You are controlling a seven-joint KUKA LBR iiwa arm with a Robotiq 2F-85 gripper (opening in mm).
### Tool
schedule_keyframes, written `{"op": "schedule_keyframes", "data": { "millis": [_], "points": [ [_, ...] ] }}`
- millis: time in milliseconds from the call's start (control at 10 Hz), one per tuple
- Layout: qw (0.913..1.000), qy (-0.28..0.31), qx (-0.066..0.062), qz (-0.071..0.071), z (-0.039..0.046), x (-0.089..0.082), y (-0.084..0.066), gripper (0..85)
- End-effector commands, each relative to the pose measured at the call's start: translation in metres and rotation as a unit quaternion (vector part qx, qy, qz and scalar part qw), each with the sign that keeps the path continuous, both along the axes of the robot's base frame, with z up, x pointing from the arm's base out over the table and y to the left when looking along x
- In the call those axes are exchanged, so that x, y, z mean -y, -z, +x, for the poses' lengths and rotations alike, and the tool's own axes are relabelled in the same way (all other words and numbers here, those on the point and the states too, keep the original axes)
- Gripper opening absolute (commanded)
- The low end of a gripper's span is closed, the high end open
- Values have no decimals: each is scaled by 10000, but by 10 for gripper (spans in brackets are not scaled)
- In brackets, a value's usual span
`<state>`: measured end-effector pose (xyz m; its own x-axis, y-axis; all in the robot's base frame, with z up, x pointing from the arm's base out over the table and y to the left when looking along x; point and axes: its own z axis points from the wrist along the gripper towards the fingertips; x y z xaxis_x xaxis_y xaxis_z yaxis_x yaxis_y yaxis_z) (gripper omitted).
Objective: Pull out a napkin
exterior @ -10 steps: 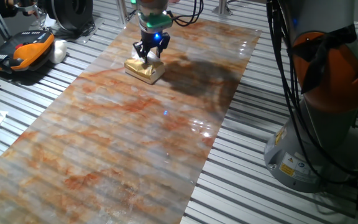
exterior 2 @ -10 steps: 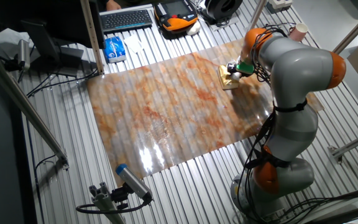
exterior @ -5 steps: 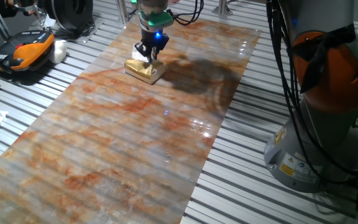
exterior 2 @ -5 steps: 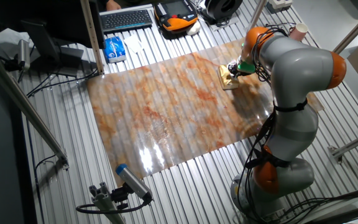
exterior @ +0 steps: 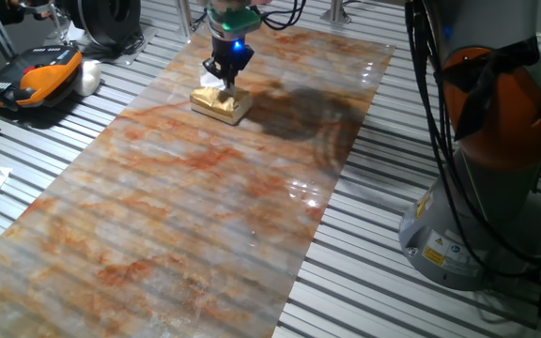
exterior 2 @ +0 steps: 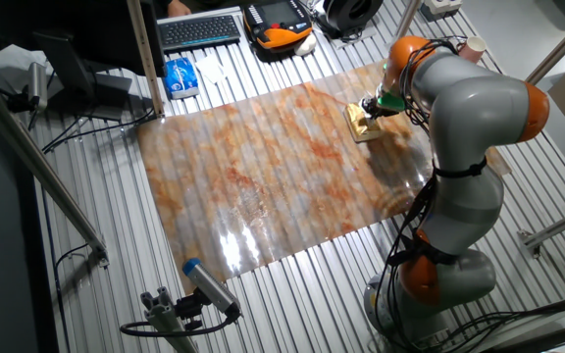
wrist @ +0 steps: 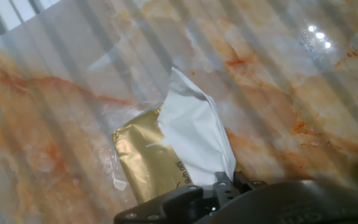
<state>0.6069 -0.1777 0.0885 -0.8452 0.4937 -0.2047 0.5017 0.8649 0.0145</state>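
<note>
The small gold napkin box (exterior: pixel 220 102) lies at the far end of the marble-patterned mat (exterior: pixel 205 207); it also shows in the other fixed view (exterior 2: pixel 366 126) and the hand view (wrist: pixel 143 155). A white napkin (wrist: pixel 194 134) stands partly out of the box and rises to my fingers. My gripper (exterior: pixel 225 79) is just above the box, shut on the napkin's upper edge. In the hand view the gripper (wrist: pixel 225 184) shows at the bottom edge with the napkin pinched between its jaws. It also shows in the other fixed view (exterior 2: pixel 369 108).
An orange and black device (exterior: pixel 36 75) lies left of the mat on the slatted table. A keyboard (exterior 2: pixel 199 29) and a blue pack (exterior 2: pixel 179 76) lie beyond the mat. The arm's base (exterior: pixel 496 150) stands to the right.
The fingers have closed together on the napkin at the box top and the gripper has risen a little, drawing the white napkin up out of the box.
</note>
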Motion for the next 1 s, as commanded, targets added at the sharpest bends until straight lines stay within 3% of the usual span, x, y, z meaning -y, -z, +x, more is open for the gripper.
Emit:
{"op": "schedule_keyframes", "data": {
  "millis": [0,100,200,400,500,900],
  "points": [
    [10000,-7,1,0,0,-1,-4,170],
    [9999,-128,-12,85,0,1,-2,0],
    [9998,-160,-79,131,-1,0,-6,0],
    [9998,-127,-134,59,0,5,-8,0],
    [9998,-131,-150,94,0,13,-22,0],
    [9992,-258,-258,177,4,117,-190,0]
  ]
}}
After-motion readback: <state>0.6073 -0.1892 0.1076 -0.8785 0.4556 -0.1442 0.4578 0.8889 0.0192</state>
